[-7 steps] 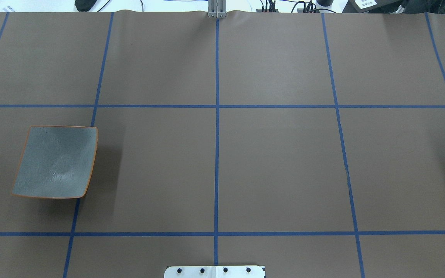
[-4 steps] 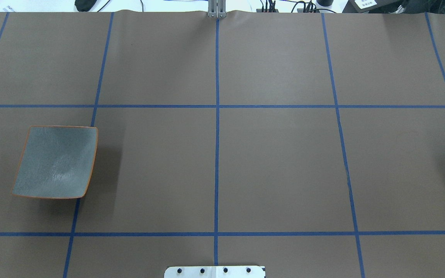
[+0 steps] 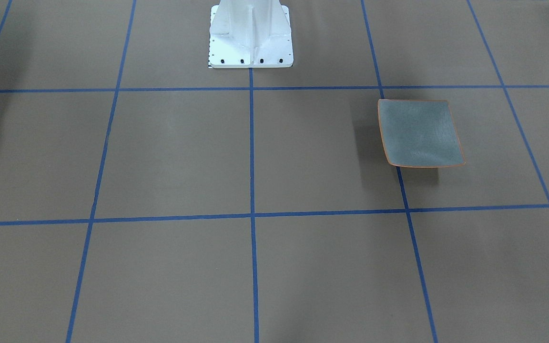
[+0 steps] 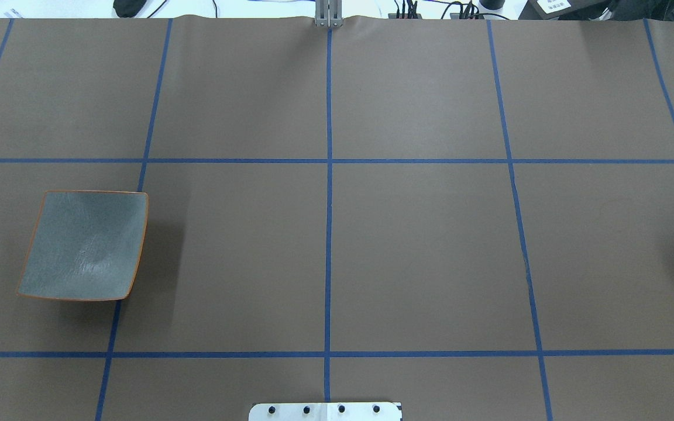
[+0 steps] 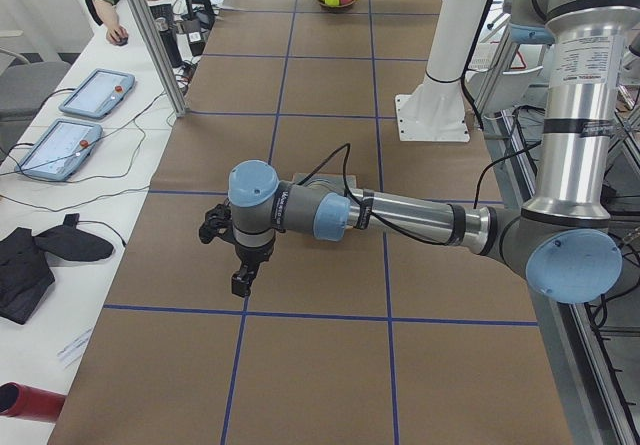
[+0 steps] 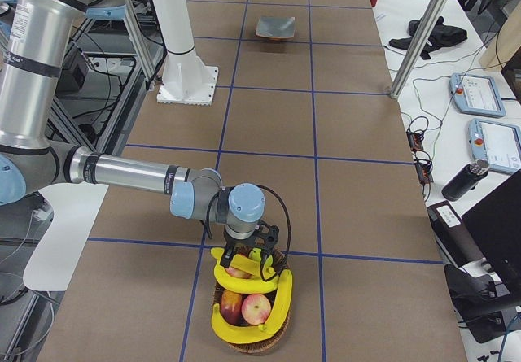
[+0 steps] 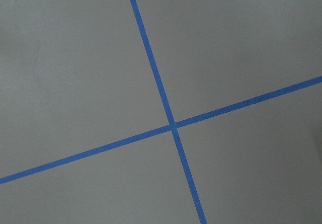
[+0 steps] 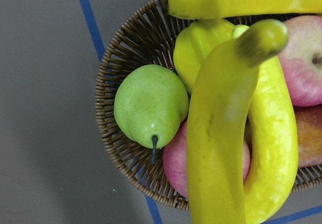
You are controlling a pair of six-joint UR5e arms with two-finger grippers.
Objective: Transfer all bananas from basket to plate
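Nothing has shifted in the overhead view since a second ago. The plate (image 4: 82, 245) lies in the same spot on the robot's left half of the worktop (image 4: 419, 245), and it is bare. No transfer has begun, as far as these views show.

The bananas (image 8: 221, 133) are all in the basket (image 8: 121, 48) at the far right end, well apart from the plate. They are piled over a pear (image 8: 151, 105) and some apples (image 8: 307, 63). So every banana is left to carry, judging by the bare plate.

The right tool (image 6: 247, 256) is low over the pile, right at the top banana. It is wide open, not gripping anything. The left tool (image 5: 240, 283) hangs above the worktop just beside the plate, its wrist camera showing only crossed blue tape (image 7: 171, 126) — the tool is wide open too.
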